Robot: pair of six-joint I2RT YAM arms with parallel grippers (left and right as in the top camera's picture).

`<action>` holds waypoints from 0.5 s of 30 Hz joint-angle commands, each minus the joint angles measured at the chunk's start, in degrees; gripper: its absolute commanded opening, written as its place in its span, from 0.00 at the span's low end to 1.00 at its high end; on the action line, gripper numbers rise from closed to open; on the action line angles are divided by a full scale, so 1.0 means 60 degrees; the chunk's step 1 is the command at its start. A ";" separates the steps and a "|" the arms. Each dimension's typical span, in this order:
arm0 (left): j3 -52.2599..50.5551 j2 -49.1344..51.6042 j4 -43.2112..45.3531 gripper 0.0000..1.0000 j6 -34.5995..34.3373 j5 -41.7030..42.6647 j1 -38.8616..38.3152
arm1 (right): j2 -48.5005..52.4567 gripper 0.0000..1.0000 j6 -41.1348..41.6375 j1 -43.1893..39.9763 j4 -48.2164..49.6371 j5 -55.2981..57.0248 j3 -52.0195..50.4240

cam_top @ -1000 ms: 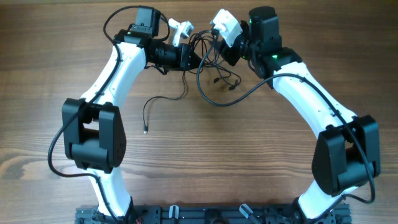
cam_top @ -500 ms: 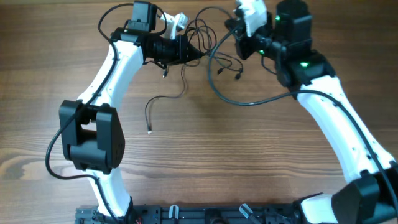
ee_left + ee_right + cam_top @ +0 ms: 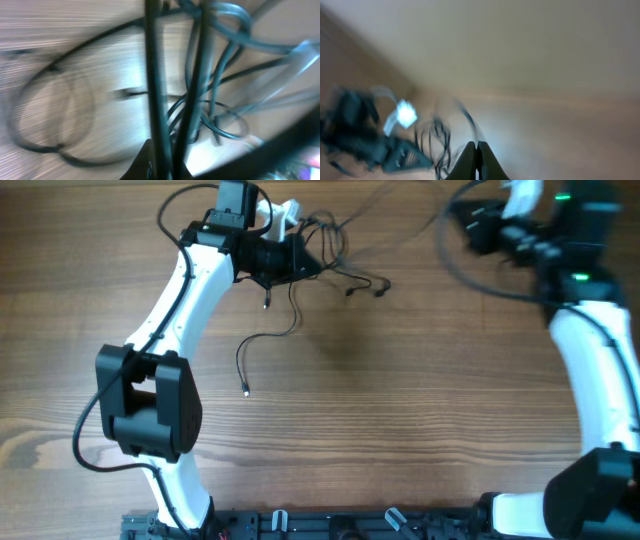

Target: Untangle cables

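The cables (image 3: 322, 242) form a tangle of thin black cords at the table's far edge, just right of my left gripper (image 3: 312, 268). In the left wrist view, two cords (image 3: 155, 90) run straight up from between the left gripper (image 3: 162, 171), which is shut on them. One loose cord (image 3: 268, 338) trails toward me and ends in a silver tip (image 3: 245, 391). Two small plugs (image 3: 380, 288) hang out to the right. My right gripper (image 3: 455, 210) is blurred at the far right. In the right wrist view, the right gripper (image 3: 476, 156) is shut, with a thin cord (image 3: 467, 120) running out from its tips toward the tangle.
The wooden table (image 3: 400, 410) spreads out in front of the tangle. The right arm's own thick black wire (image 3: 490, 285) loops below its wrist. A white camera mount (image 3: 285, 212) sits on the left wrist, beside the tangle.
The right gripper has shut and swung far to the right, away from the tangle, drawing a cord out with it. The left gripper has stayed shut on the cords, nearly still.
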 commanded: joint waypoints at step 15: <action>-0.0273 0.0280 -0.0404 0.04 0.3457 0.1260 0.0780 | -0.0678 0.40 -0.2885 -0.1800 -0.3260 -0.2554 0.0463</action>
